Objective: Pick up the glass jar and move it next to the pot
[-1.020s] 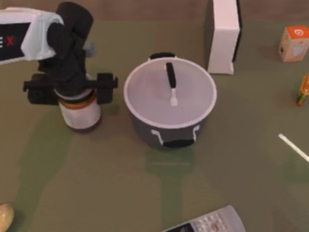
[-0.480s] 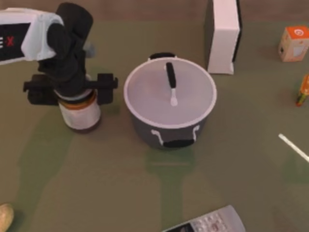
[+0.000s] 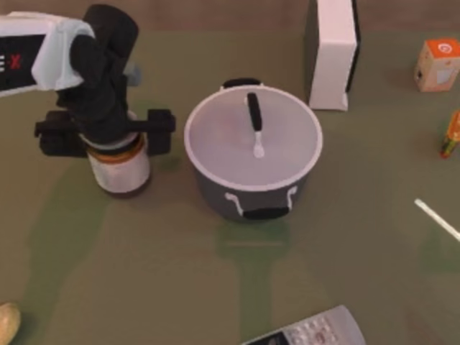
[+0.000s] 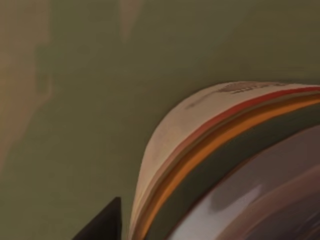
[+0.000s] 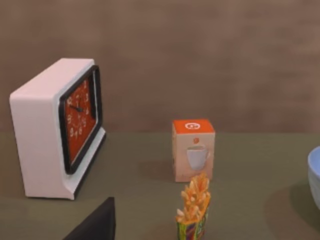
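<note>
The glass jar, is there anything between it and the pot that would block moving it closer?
Nothing visible. The glass jar stands left of the pot with only bare table between them. The left gripper sits over the jar's top.

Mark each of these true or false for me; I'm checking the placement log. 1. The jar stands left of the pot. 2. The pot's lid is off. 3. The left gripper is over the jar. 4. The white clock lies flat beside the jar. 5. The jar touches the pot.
1. True: the glass jar stands left of the pot.
2. False: the lid is on.
3. True: the left gripper is at the jar's top.
4. False: the white clock stands upright behind the pot.
5. False: bare table shows between them.
</note>
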Tool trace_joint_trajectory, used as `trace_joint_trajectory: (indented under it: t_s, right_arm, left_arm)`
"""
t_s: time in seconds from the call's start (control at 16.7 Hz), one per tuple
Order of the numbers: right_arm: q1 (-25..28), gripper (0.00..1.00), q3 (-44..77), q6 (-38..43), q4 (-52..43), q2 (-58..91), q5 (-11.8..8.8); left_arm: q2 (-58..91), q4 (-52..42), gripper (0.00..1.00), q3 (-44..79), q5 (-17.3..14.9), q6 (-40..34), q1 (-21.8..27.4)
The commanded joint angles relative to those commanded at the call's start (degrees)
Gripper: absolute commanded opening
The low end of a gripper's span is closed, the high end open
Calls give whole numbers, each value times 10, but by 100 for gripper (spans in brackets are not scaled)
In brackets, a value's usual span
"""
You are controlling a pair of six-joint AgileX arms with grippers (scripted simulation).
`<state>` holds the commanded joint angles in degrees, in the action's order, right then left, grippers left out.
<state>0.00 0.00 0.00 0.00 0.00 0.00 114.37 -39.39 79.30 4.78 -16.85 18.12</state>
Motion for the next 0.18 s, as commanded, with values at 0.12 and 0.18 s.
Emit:
trace_joint_trajectory:
  t_s: [0.12,0.18]
  right_arm:
    - [0,100,0,0,0,0,0]
    - [0,100,0,0,0,0,0]
  left_arm:
    - [0,0,100,0,0,0,0]
    - [0,0,100,0,0,0,0]
